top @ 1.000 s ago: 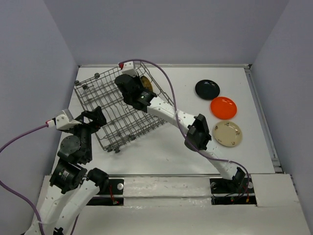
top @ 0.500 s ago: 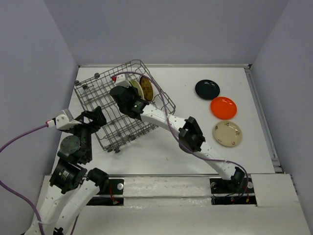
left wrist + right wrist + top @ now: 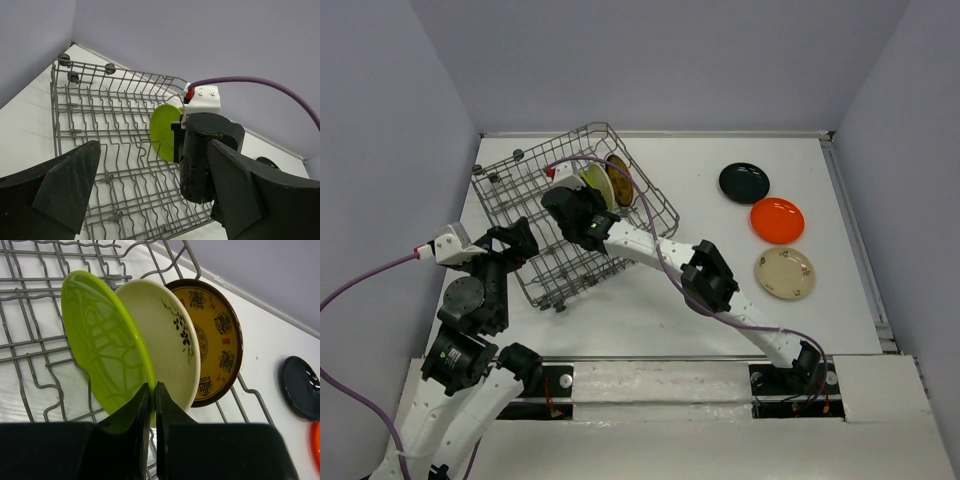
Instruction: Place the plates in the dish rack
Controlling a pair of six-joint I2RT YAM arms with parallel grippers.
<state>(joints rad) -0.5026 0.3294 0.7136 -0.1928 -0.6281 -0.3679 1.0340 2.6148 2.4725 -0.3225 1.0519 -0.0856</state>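
Our right gripper (image 3: 152, 390) pinches the rim of the lime green plate (image 3: 105, 355), which stands on edge in the dish rack (image 3: 510, 200) beside a cream plate (image 3: 170, 350) and a patterned plate (image 3: 217, 330). Our left gripper (image 3: 150, 200) gapes empty at the rack's near edge. We judge the job about half done: only the overhead view shows the black plate (image 3: 744, 182), orange plate (image 3: 777, 220) and beige plate (image 3: 785, 273) all lying on the table (image 3: 650, 310).

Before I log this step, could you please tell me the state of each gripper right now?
Left gripper: open, holding nothing.
Right gripper: closed on the rim of the lime green plate.
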